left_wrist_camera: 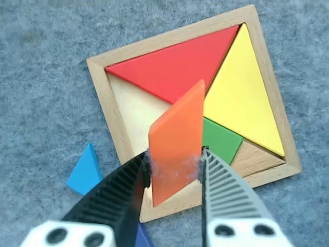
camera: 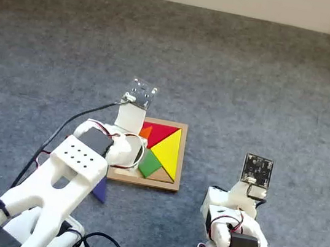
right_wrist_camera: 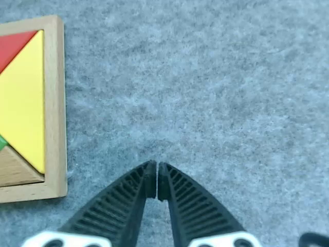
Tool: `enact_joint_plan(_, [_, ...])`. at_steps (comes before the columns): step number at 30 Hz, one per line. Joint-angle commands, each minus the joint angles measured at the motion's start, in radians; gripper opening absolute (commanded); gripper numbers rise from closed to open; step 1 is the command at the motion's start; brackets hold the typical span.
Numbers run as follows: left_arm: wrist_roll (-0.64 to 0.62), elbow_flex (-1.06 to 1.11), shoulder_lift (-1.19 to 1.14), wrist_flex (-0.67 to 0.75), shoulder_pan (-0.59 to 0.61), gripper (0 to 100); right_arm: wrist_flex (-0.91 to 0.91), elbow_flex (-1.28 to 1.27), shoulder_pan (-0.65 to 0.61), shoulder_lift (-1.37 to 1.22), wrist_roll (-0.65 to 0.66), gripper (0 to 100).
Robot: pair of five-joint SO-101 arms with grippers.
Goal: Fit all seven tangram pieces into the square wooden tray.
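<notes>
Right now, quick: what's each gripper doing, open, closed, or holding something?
Left gripper: closed on the orange piece, over the wooden tray.
Right gripper: closed, holding nothing, over the grey surface.

The left arm [camera: 77, 169] stretches forward with its wrist tipped down, and the left hand [left_wrist_camera: 175, 159] pinches an orange piece [left_wrist_camera: 177, 139] between both fingers. The right arm [camera: 233, 230] sits folded back, the right hand [right_wrist_camera: 157, 177] pointing down, fingers pressed together.
</notes>
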State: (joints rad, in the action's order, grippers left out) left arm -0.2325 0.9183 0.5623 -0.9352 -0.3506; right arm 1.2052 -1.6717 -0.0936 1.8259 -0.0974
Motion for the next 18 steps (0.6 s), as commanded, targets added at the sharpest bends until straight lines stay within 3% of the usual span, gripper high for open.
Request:
enact_joint_plan(1, [-0.009, -0.007, 0.027, 0.017, 0.013, 7, 0.004, -0.124, 0.010, 0.018, -0.008, 2.5])
enact_joint_plan(11, [0.002, -0.015, 0.007, 0.100, 0.013, 5, 0.004, -0.124, 0.010, 0.018, -0.008, 2.5])
enact_joint_plan(18, [0.063, -0.130, -0.202, 0.106, 0.013, 3, 0.004, -0.124, 0.010, 0.018, -0.008, 2.5])
